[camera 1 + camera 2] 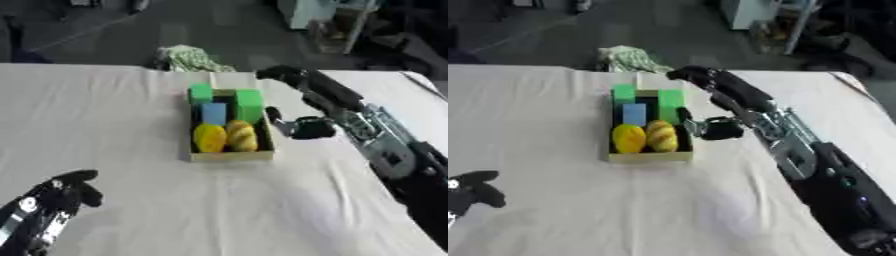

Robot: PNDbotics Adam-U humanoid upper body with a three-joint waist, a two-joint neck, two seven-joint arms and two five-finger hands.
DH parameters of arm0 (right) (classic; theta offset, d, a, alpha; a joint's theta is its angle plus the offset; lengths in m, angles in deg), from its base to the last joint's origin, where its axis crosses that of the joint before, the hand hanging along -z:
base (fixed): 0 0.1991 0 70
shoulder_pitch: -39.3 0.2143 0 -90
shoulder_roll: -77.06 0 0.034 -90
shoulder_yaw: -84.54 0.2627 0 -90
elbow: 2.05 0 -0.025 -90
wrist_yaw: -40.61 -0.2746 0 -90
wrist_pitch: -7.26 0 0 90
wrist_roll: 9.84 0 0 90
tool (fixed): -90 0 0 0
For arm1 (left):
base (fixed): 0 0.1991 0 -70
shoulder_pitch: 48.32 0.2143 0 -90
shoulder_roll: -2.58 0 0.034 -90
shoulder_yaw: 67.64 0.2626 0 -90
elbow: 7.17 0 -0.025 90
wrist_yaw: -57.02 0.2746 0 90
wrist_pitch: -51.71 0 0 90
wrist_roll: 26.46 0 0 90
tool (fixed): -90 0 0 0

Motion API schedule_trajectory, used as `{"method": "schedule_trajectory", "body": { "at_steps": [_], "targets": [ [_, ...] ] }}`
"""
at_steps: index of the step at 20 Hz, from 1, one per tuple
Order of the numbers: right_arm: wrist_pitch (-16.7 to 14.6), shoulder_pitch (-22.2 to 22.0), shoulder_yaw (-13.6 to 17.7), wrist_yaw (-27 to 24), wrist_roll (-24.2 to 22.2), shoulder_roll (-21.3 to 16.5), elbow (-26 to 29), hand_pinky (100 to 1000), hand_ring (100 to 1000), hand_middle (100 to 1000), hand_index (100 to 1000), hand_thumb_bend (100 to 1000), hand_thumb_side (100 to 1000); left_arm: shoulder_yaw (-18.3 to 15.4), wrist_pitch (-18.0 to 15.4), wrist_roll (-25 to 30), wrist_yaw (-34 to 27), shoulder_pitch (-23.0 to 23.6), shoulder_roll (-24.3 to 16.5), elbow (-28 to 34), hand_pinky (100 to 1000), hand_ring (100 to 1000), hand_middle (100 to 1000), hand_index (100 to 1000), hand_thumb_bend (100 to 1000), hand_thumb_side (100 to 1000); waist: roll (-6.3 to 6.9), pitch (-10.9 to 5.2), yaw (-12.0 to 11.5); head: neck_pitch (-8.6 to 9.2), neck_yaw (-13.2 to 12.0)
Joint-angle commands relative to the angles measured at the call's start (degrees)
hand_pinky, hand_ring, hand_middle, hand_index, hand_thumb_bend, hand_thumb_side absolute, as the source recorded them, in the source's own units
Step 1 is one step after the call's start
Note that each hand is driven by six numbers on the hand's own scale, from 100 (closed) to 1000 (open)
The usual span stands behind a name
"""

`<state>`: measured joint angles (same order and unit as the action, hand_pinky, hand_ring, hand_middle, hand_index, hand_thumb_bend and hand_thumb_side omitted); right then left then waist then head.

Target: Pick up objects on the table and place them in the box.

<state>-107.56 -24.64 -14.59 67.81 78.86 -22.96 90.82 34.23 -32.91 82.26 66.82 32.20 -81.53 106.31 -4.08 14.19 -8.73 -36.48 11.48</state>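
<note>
A shallow cardboard box (232,156) sits mid-table. Inside it lie two green blocks (249,105), a blue block (213,113), a round yellow fruit (209,138) and a yellow-brown bread-like piece (242,136). My right hand (328,97) hovers just right of the box, open; its fingers (278,74) stretch past the box's far right corner and its thumb (276,118) is beside the right wall. It holds nothing. My left hand (63,192) hovers open at the lower left, far from the box.
A crumpled green-and-white cloth (188,59) lies at the table's far edge behind the box. The white tablecloth (105,130) spreads to the left and front. Shelving and clutter (337,25) stand on the floor beyond the table.
</note>
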Motion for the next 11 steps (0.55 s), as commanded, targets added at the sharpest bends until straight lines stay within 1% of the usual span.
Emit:
{"method": "schedule_trajectory", "body": {
  "at_steps": [1, 2, 3, 8, 11],
  "targets": [
    [2.3, -2.1, 1.5, -3.0, 1.4, 2.8, 5.2, 824, 863, 771, 911, 100, 417, -0.5, 0.1, -1.0, -0.4, 0.2, -0.9, 1.1, 837, 660, 603, 861, 100, 833, 0.19, -1.24, 0.6, -1.57, -1.5],
    [3.1, -3.4, 1.8, -3.8, 1.2, 4.1, 6.3, 818, 855, 758, 894, 100, 365, -0.5, 0.0, -1.2, -0.5, 0.4, -0.8, 1.1, 838, 662, 604, 862, 100, 830, 0.32, -1.3, 1.1, -2.06, -1.9],
    [3.9, -4.7, 2.0, -4.6, 0.7, 5.4, 7.5, 817, 855, 757, 893, 100, 420, -0.4, -0.2, -1.3, -0.6, 0.6, -0.7, 1.1, 838, 662, 604, 862, 100, 832, 0.45, -1.38, 1.5, -2.48, -2.1],
    [7.7, -11.2, 2.6, -8.5, -1.5, 10.9, 12.3, 796, 830, 715, 865, 100, 431, 0.2, -0.7, -1.4, -1.3, 1.6, -0.4, 1.1, 839, 667, 607, 864, 100, 838, 1.32, -1.67, 3.7, -4.62, -3.4],
    [8.5, -15.2, 2.8, -11.0, -3.2, 14.5, 13.9, 789, 820, 701, 856, 100, 433, 0.8, -1.0, -1.5, -1.9, 1.9, -0.4, 1.1, 840, 669, 609, 865, 100, 837, 1.34, -2.2, 4.5, -6.11, -3.7]
  ]
}}
